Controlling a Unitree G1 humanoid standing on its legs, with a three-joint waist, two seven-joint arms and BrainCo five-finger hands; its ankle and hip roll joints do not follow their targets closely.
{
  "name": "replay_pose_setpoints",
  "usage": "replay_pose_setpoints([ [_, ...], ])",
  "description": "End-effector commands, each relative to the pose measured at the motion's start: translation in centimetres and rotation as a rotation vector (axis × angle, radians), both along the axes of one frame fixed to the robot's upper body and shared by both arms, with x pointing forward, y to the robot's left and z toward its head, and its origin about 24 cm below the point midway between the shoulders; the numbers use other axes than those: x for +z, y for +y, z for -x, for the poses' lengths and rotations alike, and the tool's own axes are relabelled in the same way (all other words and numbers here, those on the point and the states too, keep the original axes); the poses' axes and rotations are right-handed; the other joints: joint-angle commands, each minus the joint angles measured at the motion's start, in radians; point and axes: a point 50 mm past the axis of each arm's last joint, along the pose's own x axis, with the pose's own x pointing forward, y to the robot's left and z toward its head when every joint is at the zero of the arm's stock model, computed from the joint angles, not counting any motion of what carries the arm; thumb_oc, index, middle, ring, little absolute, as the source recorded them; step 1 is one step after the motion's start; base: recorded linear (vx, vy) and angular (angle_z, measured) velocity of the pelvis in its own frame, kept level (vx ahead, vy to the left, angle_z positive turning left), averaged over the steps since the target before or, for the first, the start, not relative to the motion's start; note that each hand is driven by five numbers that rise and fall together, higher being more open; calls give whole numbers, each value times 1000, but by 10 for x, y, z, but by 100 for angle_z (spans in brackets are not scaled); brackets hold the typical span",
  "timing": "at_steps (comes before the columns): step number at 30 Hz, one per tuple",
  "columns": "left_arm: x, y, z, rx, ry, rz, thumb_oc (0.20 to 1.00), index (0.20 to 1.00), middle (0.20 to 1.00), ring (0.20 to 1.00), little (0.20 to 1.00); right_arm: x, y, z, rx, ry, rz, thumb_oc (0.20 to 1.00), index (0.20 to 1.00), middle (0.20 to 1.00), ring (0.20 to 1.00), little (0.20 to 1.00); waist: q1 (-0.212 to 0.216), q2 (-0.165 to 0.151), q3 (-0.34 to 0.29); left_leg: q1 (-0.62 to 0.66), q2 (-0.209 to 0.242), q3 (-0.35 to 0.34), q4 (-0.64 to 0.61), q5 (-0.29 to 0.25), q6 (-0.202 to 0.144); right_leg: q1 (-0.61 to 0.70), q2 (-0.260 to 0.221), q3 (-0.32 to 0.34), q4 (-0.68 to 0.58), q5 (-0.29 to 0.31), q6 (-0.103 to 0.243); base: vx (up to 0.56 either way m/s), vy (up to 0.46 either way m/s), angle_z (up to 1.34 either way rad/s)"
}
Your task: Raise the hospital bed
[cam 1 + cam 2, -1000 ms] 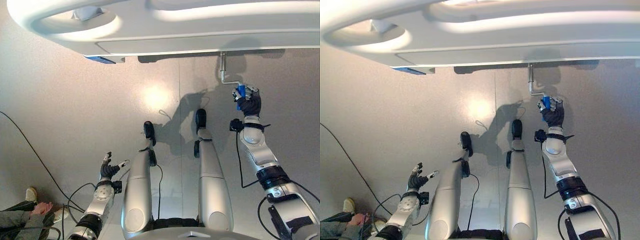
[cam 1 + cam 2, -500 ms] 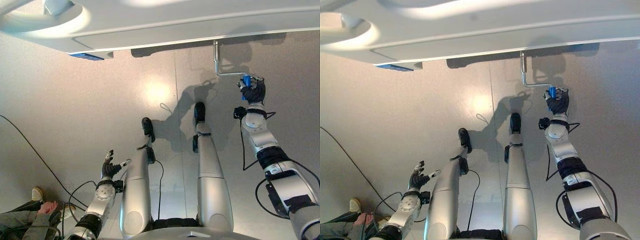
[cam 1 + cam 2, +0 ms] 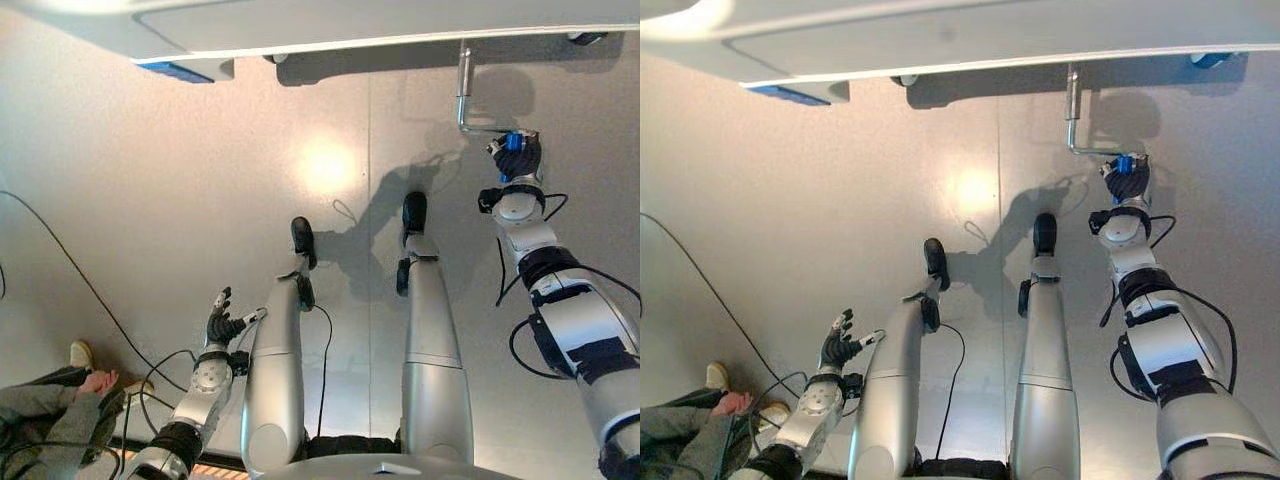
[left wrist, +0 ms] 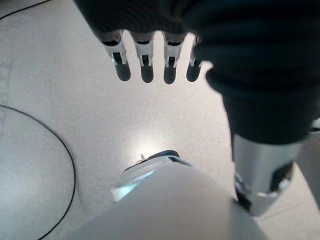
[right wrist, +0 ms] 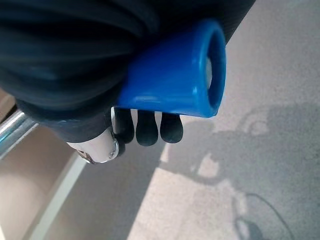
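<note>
Under the pale frame of the hospital bed (image 3: 330,30), which spans the far edge of both eye views, a metal crank (image 3: 466,100) hangs down from the bed's underside and bends sideways toward the robot's right. At the end of that bend sits a blue handle (image 3: 514,143), and the right robot hand (image 3: 520,160) is clamped on it — the arm reaches forward from the lower right, with the dark ribbed cover just below the blue grip. In the right wrist view the blue handle (image 5: 175,80) pokes out past the dark cover, its open round end visible, with dark fingertips (image 5: 147,131) curled beneath it and a strip of the bare metal rod at the frame's edge.

The left robot hand (image 3: 222,322) hangs low on the robot's left, well apart from the bed, holding nothing; its fingers are apart and relaxed. The left wrist view shows those fingers (image 4: 145,60) in a straight row above the grey floor (image 4: 65,115).

A small blue part (image 3: 170,70) sits under the bed frame toward the left. At the lower left corner — near the floor — a person's hand (image 3: 95,382) and a light shoe (image 3: 82,354) show.
</note>
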Motion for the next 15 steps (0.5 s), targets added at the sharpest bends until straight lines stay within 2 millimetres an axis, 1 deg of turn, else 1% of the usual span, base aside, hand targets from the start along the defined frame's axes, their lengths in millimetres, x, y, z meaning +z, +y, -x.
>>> replay_pose_setpoints([
  [1, -10, 0, 17, 37, 43, 14, 1000, 1000, 1000, 1000, 1000, 12, -79, 35, -280, 11, -8, 200, 200, 200, 200, 200, -42, 77, -8, -102, 15, -67, 55, 67, 14, -18, 32, -87, 82, -56, 15, 22, 2, 23],
  [2, -10, 0, 18, 26, 44, 8, 1000, 1000, 1000, 1000, 1000, 9, -80, 35, -287, 13, -39, 200, 200, 200, 200, 200, -35, 81, -8, -140, 13, -73, 87, 58, 15, -48, 29, -93, 104, -60, 17, 19, 8, 19],
  [3, -14, -1, 25, 15, 68, 4, 1000, 1000, 1000, 1000, 1000, -1, -80, 37, -293, 43, -51, 200, 200, 200, 200, 200, -33, 83, -8, -119, 10, -77, 110, 19, 12, -28, 26, -95, 129, -95, 21, 88, 19, 9],
  [5, -14, -4, 25, -4, 70, 3, 1000, 1000, 1000, 1000, 1000, -6, -77, 36, -291, 58, -77, 200, 200, 200, 200, 200, -27, 88, -8, -158, 7, -81, 154, 5, 15, -58, 20, -99, 157, -101, 25, 45, 17, 4],
  [6, -12, -4, 23, -6, 62, 3, 1000, 1000, 1000, 1000, 1000, -5, -73, 34, -280, 50, -84, 200, 200, 200, 200, 200, -25, 90, -8, -180, 7, -81, 161, 11, 17, -79, 20, -100, 160, -91, 24, 6, 28, 5],
  [7, -12, -5, 23, -9, 63, 1, 1000, 1000, 1000, 1000, 1000, -8, -72, 33, -280, 57, -99, 200, 200, 200, 200, 200, -24, 90, -8, -195, 5, -81, 176, 6, 18, -90, 19, -101, 168, -91, 24, 15, 63, 0],
  [9, -10, -6, 22, -18, 57, -1, 1000, 1000, 1000, 1000, 1000, -14, -63, 30, -261, 53, -133, 200, 200, 200, 200, 200, -23, 93, -8, -226, 5, -79, 210, -6, 24, -121, 17, -101, 194, -92, 27, 52, 71, -6],
  [10, -12, -5, 27, -18, 72, -6, 1000, 1000, 1000, 1000, 1000, -24, -61, 32, -262, 67, -164, 200, 200, 200, 200, 200, -22, 92, -8, -231, 2, -81, 235, -25, 24, -122, 15, -100, 212, -105, 29, 48, 38, -6],
  [11, -12, -5, 27, -18, 72, -6, 1000, 1000, 1000, 1000, 1000, -24, -61, 32, -262, 67, -164, 200, 200, 200, 200, 200, -22, 92, -8, -231, 2, -81, 235, -25, 24, -122, 15, -100, 212, -106, 29, 55, 67, -3],
  [12, -12, -4, 27, -8, 73, -4, 1000, 1000, 1000, 1000, 1000, -34, -51, 30, -242, 60, -255, 200, 200, 200, 200, 200, -19, 94, -8, -250, 1, -78, 257, -34, 27, -136, 11, -97, 222, -105, 31, 22, 49, 0],
  [14, -11, -3, 26, -9, 71, -4, 1000, 1000, 1000, 1000, 1000, -37, -48, 29, -237, 71, -269, 200, 200, 200, 200, 200, -17, 95, -8, -261, -2, -77, 262, -35, 29, -144, 12, -94, 222, -101, 32, 26, 87, 0],
  [15, -9, -1, 25, 5, 63, -4, 1000, 1000, 1000, 1000, 1000, -41, -34, 23, -196, 91, -259, 200, 200, 200, 200, 200, -14, 97, -8, -276, -1, -69, 269, -40, 32, -157, 11, -91, 220, -93, 36, 34, 135, 0],
])
